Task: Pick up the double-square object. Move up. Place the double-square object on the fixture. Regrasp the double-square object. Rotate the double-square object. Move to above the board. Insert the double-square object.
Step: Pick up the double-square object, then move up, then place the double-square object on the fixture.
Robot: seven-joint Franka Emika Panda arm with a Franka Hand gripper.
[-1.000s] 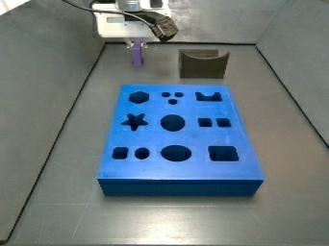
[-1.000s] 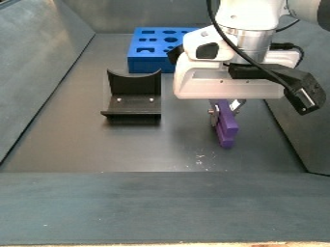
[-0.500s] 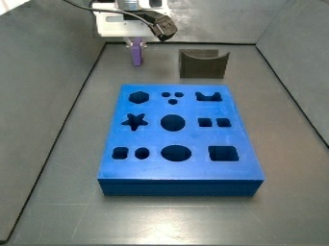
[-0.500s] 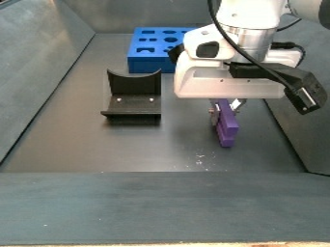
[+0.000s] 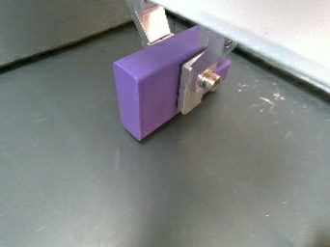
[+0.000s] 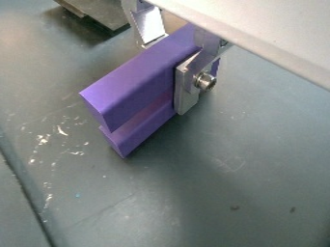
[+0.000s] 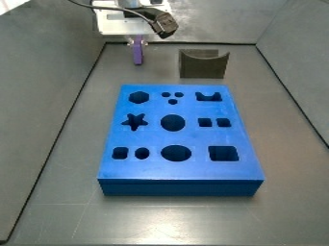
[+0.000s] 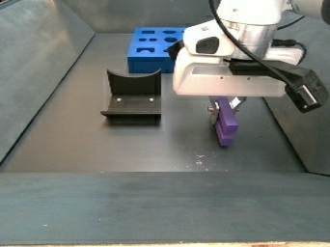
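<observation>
Currently: gripper (image 8: 229, 104) fingers (image 5: 198, 81) closed on the double-square object (image 5: 161, 82), one silver plate pressed to each side of the light purple prism (image 6: 139, 99). Object is held level between the fingers, its underside at or just above the dark floor (image 8: 154, 145); contact cannot be told. Fixture (image 8: 131, 97) stands apart to one side; board (image 7: 178, 138) lies well apart.

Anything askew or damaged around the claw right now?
Nothing stands out. The claw grips the double-square object level, away from the fixture and the board. Only light scuffs mark the floor.
</observation>
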